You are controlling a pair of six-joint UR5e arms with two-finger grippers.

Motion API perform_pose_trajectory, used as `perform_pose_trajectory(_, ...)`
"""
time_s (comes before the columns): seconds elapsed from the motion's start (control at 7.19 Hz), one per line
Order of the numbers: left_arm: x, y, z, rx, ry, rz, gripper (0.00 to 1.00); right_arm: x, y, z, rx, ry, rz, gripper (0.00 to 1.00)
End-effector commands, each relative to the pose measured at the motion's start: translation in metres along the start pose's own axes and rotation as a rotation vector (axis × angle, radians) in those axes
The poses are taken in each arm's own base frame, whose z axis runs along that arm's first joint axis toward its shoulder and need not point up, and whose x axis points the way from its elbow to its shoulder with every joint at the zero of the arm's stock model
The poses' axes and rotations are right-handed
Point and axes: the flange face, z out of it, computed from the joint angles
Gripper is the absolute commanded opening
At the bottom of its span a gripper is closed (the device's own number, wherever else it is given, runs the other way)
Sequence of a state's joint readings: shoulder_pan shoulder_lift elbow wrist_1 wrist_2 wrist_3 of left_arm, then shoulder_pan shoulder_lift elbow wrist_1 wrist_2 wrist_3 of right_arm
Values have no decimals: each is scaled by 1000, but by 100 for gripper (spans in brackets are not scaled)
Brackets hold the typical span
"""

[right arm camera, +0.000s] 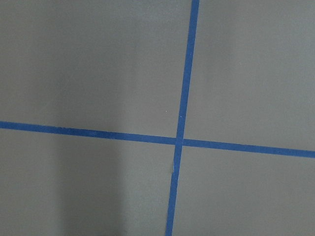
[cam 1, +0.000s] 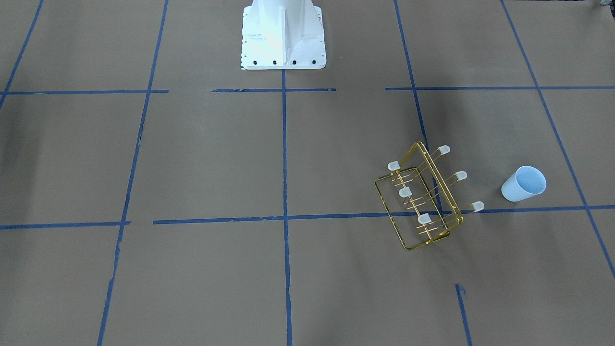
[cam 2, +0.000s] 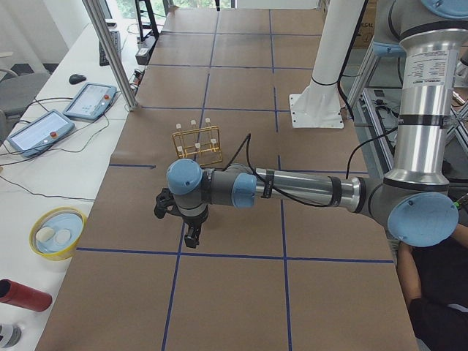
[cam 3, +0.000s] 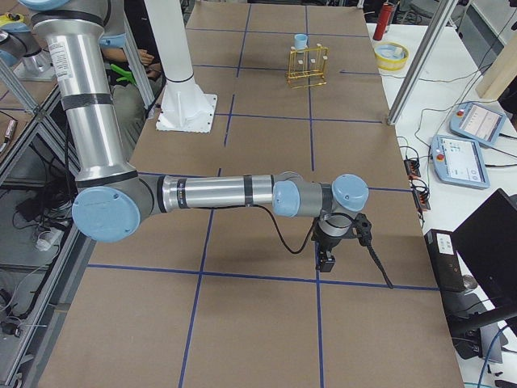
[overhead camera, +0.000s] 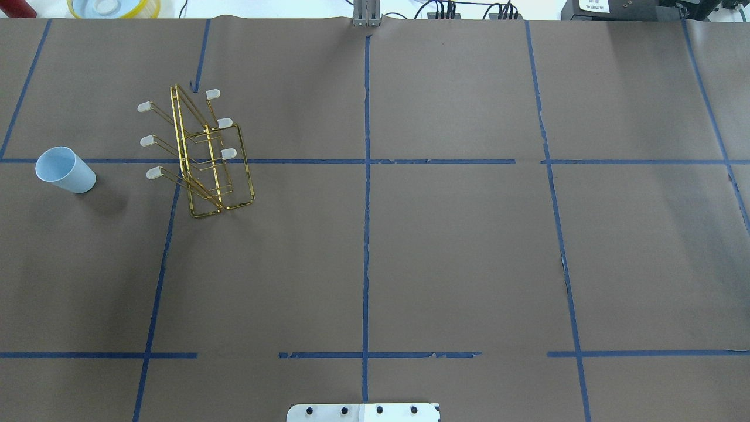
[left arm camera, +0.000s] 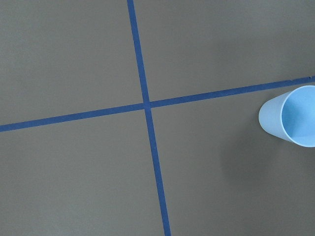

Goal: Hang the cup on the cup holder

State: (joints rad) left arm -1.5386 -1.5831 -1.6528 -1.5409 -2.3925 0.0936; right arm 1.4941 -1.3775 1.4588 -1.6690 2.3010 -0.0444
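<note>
Cup (cam 1: 523,184) upright beside rack (cam 1: 423,202), not touching. Left gripper (cam 2: 191,238), right gripper (cam 3: 327,260) hang above table (overhead camera: 457,264); wide or narrow, can't tell.

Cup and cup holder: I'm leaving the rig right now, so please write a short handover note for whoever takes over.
Left end effector: over the table near the cup; open or shut, cannot tell.
Right end effector: over bare table, far from both; cannot tell either.
The cup stands mouth up on the robot's left, apart from the cup holder, which holds nothing.
Done: nothing.
Left: grasp the cup, hang it on a prong.
</note>
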Motion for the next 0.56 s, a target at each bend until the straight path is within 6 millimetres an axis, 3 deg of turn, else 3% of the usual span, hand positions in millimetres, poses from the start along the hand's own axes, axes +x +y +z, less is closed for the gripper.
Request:
perform_pose_trajectory(0.0, 1, 0, -2, 4, 3, 0, 100, 0, 0, 0, 0, 0, 0, 100)
perform_pose_trajectory(0.42, 0, -1, 0, 1, 2, 0, 100, 0, 0, 1, -1, 0, 1, 100)
